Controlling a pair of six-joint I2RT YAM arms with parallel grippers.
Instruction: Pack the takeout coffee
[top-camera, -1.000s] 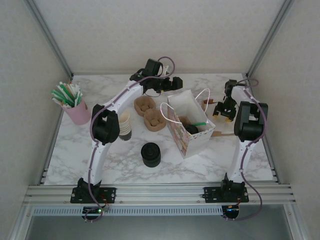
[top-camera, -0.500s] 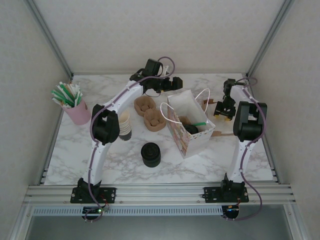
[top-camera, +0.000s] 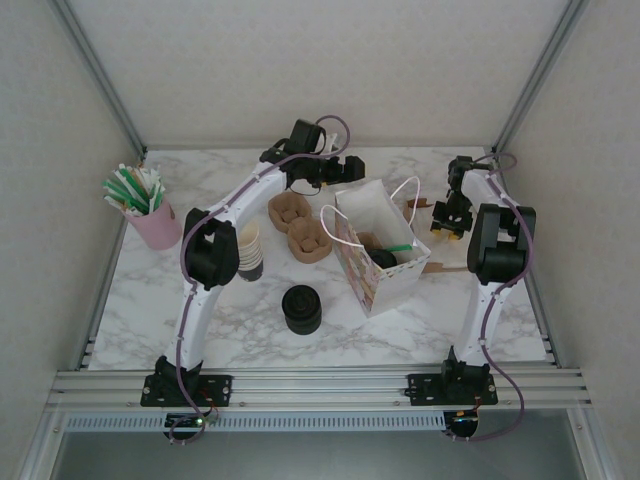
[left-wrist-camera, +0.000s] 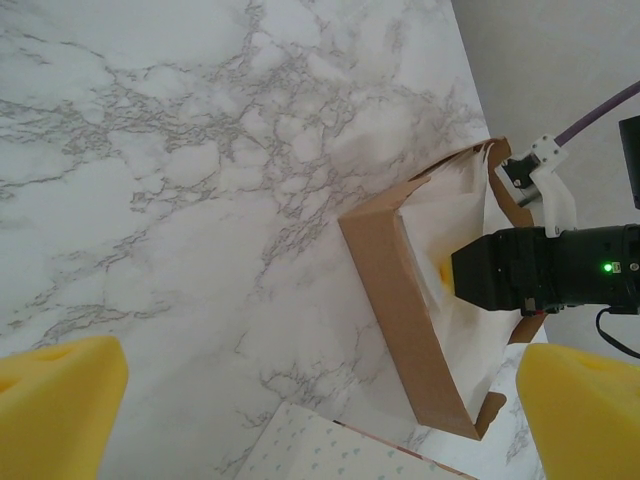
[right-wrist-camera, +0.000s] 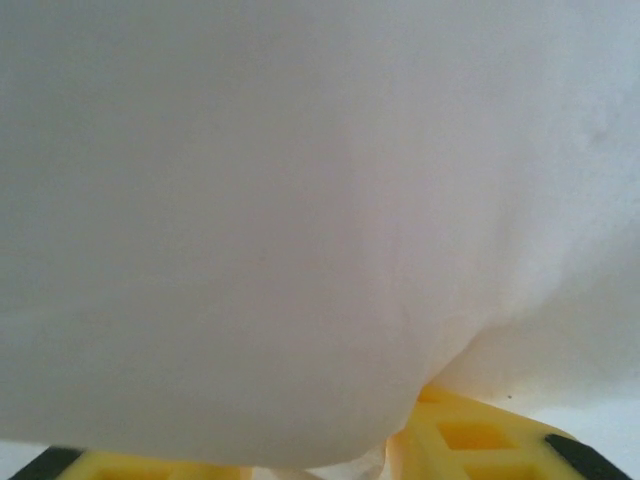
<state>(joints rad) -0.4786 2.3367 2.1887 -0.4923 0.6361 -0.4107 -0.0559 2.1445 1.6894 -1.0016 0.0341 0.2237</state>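
Inside the paper bag (top-camera: 385, 285) near the middle of the surface (top-camera: 200, 300), the takeout coffee (top-camera: 383, 259) sat upright. Its black lid showed below the bag's open mouth, with a green strip (top-camera: 398, 247) lying just beside it.

My left jaws hung just past the bag's far corner, spread wide and gripping nothing. In the left wrist view their yellow pads (left-wrist-camera: 60, 400) stood far apart at the bottom corners, with marble between them and a corner of the bag's patterned wall below. The coffee therefore lay on the near side of the left jaws, down in the bag and apart from them.

My right jaws were to the right of the bag, over a brown cardboard tray (left-wrist-camera: 395, 300) of white napkins (left-wrist-camera: 450, 225), with the bag's wall between them and the coffee. In the right wrist view a white sheet (right-wrist-camera: 300, 200) sat close to the lens above the yellow fingers (right-wrist-camera: 470, 440). I could not tell whether those jaws were clenched on it.

Left of the bag stood cardboard cup carriers (top-camera: 308, 238), a stack of black lids (top-camera: 301, 308), a stack of cups (top-camera: 250, 248) and a pink cup of straws (top-camera: 155, 225).
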